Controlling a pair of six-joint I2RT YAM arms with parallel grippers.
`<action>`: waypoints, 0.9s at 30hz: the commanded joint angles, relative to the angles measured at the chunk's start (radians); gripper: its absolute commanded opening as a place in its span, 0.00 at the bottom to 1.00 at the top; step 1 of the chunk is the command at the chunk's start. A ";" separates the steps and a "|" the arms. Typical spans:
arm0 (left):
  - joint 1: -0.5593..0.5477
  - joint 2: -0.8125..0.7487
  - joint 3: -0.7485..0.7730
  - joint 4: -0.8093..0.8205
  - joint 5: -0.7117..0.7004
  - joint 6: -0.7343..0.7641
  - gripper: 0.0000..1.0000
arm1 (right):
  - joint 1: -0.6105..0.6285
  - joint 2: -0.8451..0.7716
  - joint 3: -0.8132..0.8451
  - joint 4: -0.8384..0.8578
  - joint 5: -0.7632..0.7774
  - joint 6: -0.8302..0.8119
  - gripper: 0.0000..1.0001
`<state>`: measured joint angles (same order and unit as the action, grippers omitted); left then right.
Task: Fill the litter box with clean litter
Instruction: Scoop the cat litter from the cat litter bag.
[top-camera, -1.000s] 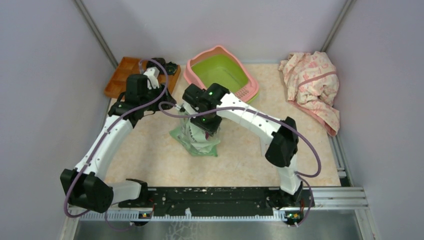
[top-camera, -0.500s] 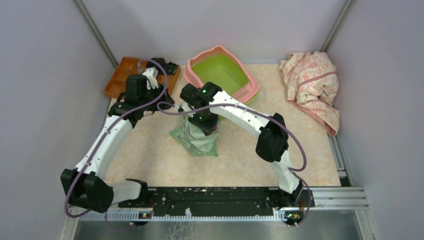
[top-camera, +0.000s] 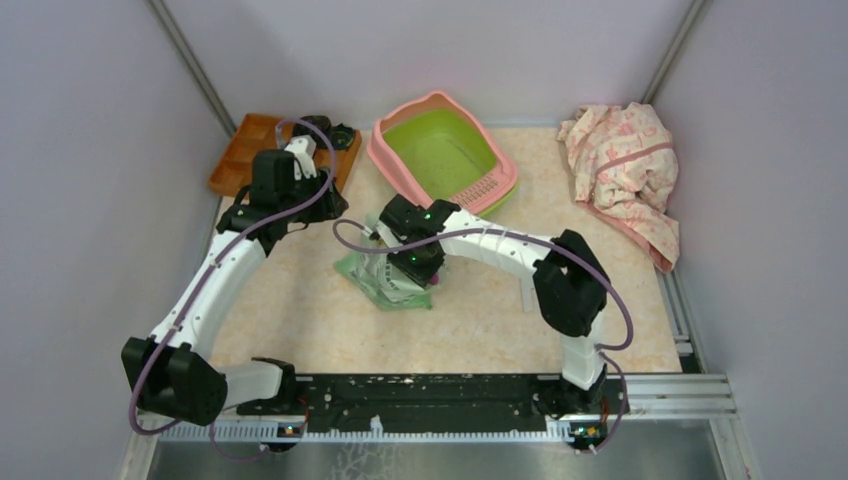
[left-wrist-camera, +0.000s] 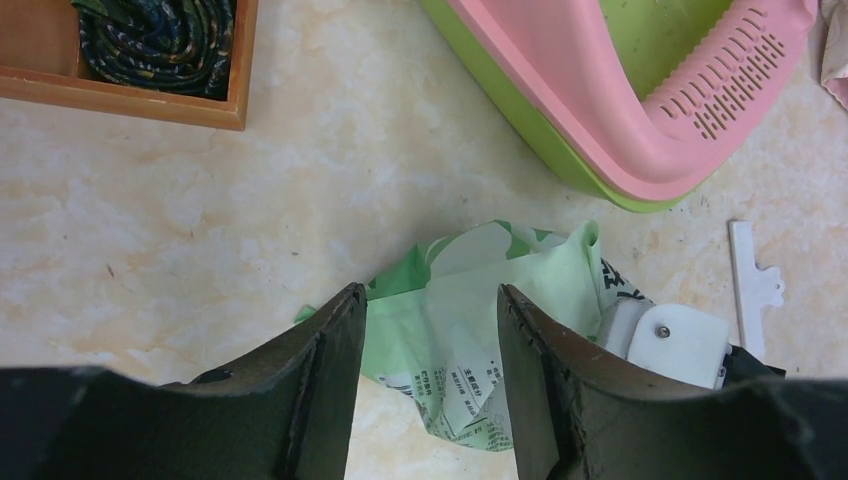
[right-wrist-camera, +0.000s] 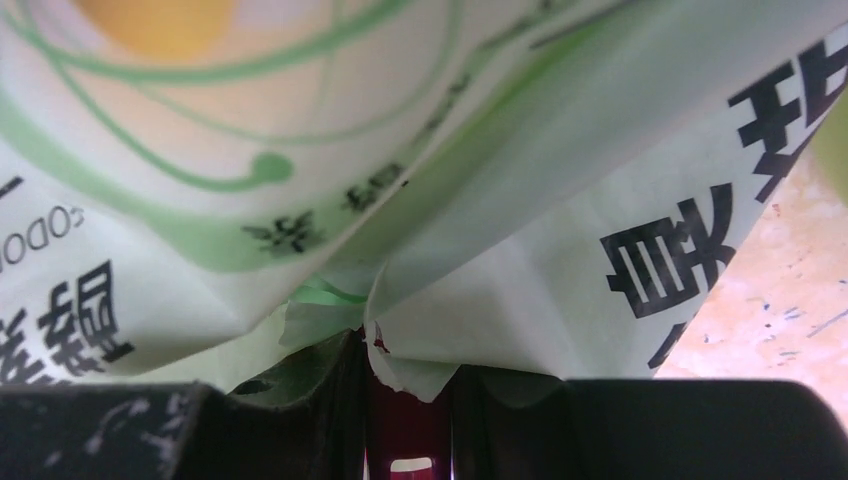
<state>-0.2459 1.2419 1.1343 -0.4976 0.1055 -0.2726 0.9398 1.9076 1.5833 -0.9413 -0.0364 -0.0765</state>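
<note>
The litter box (top-camera: 445, 150), a lime green basin with a pink rim and slotted grate (left-wrist-camera: 735, 70), stands at the back centre. The litter itself is hidden. A pale green printed bag (top-camera: 385, 285) lies crumpled on the table in front of the box. My right gripper (top-camera: 418, 265) is shut on a dark red object at a torn edge of this bag (right-wrist-camera: 430, 365), and the bag fills the right wrist view. My left gripper (left-wrist-camera: 430, 295) hangs open to the left of the bag, with the bag (left-wrist-camera: 480, 320) showing beyond its fingers, untouched.
An orange-brown wooden tray (top-camera: 255, 150) with a dark bundle (left-wrist-camera: 160, 40) in one compartment sits back left. A pink patterned cloth (top-camera: 625, 165) lies back right. A white clip (left-wrist-camera: 752, 285) rests on the table near the box. Walls close in on both sides.
My right gripper has come down and nearer with the dark red object, and the bag now sits lower and flatter; the right elbow swung right. The left arm has hardly moved.
</note>
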 joint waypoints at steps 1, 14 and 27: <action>0.000 -0.004 -0.013 0.013 -0.002 0.001 0.57 | 0.011 -0.037 -0.060 0.216 -0.062 0.057 0.00; 0.000 -0.023 -0.022 0.002 -0.029 -0.002 0.56 | 0.010 -0.186 -0.173 0.449 -0.045 0.105 0.00; 0.000 -0.023 -0.016 -0.003 -0.039 -0.007 0.56 | 0.022 -0.454 -0.472 0.725 0.026 0.107 0.00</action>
<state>-0.2459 1.2407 1.1156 -0.5007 0.0780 -0.2760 0.9470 1.5318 1.1854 -0.3782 -0.0387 0.0185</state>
